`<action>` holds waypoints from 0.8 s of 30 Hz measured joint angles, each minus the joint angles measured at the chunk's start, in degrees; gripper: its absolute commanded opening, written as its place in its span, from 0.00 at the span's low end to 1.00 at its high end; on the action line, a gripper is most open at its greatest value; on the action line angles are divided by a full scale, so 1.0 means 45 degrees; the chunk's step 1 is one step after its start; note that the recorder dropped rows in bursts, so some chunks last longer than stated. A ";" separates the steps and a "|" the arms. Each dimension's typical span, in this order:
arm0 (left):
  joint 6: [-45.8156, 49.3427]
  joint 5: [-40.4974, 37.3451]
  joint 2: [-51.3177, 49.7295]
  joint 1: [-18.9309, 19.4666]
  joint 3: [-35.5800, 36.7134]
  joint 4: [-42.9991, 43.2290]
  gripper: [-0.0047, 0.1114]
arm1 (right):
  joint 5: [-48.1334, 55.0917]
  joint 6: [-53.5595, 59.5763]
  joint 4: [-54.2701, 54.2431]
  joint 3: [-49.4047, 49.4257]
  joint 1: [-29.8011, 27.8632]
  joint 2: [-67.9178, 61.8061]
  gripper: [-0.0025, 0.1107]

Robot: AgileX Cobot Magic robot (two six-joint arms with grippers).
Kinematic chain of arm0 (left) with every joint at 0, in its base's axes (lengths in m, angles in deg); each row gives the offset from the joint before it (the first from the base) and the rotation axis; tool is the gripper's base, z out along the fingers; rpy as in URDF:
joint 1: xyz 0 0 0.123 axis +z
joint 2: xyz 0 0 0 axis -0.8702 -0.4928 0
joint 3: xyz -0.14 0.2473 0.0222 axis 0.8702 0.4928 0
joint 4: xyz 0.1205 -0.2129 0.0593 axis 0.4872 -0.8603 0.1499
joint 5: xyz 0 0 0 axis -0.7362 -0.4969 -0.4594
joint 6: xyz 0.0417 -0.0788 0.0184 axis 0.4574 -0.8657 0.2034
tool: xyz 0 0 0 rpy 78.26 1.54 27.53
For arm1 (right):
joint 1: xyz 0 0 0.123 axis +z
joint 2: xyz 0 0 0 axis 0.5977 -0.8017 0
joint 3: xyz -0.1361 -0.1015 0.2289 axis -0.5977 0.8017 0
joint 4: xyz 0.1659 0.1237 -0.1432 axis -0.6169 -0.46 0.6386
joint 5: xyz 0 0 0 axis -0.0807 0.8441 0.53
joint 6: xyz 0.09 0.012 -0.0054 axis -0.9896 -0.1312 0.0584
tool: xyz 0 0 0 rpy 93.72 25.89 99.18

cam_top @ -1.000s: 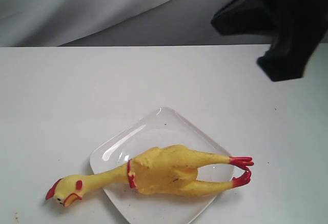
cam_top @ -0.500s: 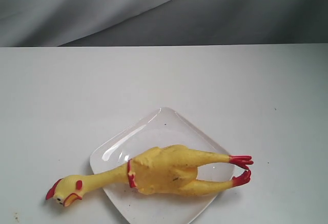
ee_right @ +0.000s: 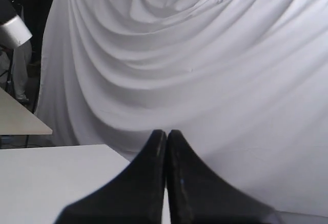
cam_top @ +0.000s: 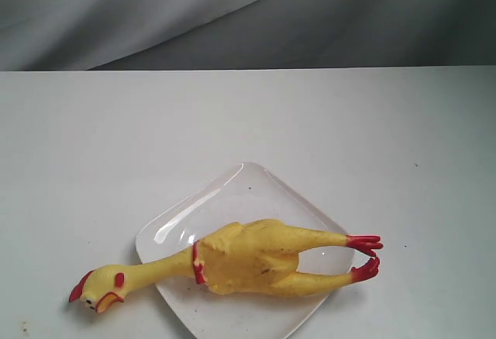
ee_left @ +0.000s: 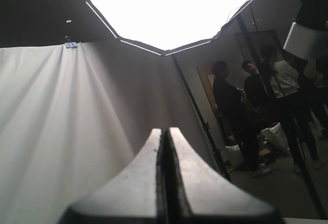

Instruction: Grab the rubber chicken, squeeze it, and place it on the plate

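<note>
Exterior view: the rubber chicken (cam_top: pixel 248 257) lies lengthwise on its side across the plate (cam_top: pixel 249 186); its body rests on the plate, its neck and head extend past the plate's left edge onto the table (cam_top: pixel 232 114), and its red feet reach just beyond the plate's right corner; the plate sits corner-on near the table's front edge; a grey cloth (cam_top: pixel 155 13) hangs behind. Left wrist view: the left gripper (ee_left: pixel 165 130) has its fingers pressed together with nothing between them; it points towards a white curtain (ee_left: pixel 51 131), a bright light panel (ee_left: pixel 169 8) and several people (ee_left: pixel 246 111) standing to one side. Right wrist view: the right gripper (ee_right: pixel 166 131) is likewise closed tight and empty; beyond it are part of the table and a white drape (ee_right: pixel 205 70).
</note>
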 measured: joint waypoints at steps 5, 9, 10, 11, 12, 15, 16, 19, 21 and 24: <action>0.0000 0.0000 0.0000 0.0000 0.0000 0.0000 0.04 | 0.0134 -0.0072 0.0000 0.0000 0.0000 0.0000 0.02; 0.0000 0.0000 0.0000 0.0000 0.0000 0.0000 0.04 | 0.0134 -0.0097 0.0000 0.0000 0.0000 0.0000 0.02; 0.0000 0.0000 0.0000 0.0000 0.0000 0.0000 0.04 | 0.0134 -0.0097 0.0000 0.0000 0.0000 0.0000 0.02; 0.0000 0.0000 0.0000 0.0000 0.0000 0.0000 0.04 | 0.0134 -0.0097 0.0000 0.0000 0.0000 0.0000 0.02; 0.0000 0.0000 0.0000 0.0000 0.0000 0.0000 0.04 | 0.0134 -0.0097 -0.0023 0.0000 0.0000 0.0000 0.02; 0.0000 0.0000 0.0000 0.0000 0.0000 0.0000 0.04 | 0.0134 -0.0097 -0.0023 0.0000 0.0000 0.0000 0.02; 0.0000 0.0000 0.0000 0.0000 0.0000 0.0000 0.04 | 0.0038 -0.0097 0.0030 0.0000 0.0000 0.0000 0.02; 0.0000 0.0000 0.0000 0.0000 0.0000 0.0000 0.04 | -0.0255 -0.0121 0.0619 0.0000 0.0000 0.0000 0.02; 0.0000 0.0000 0.0000 0.0000 0.0000 0.0000 0.04 | -0.0256 -0.0571 0.1517 0.0000 0.0000 0.0000 0.02; 0.0000 0.0000 0.0000 0.0000 0.0000 0.0000 0.04 | -0.0287 -0.2332 0.3415 0.0125 -0.0218 0.0000 0.02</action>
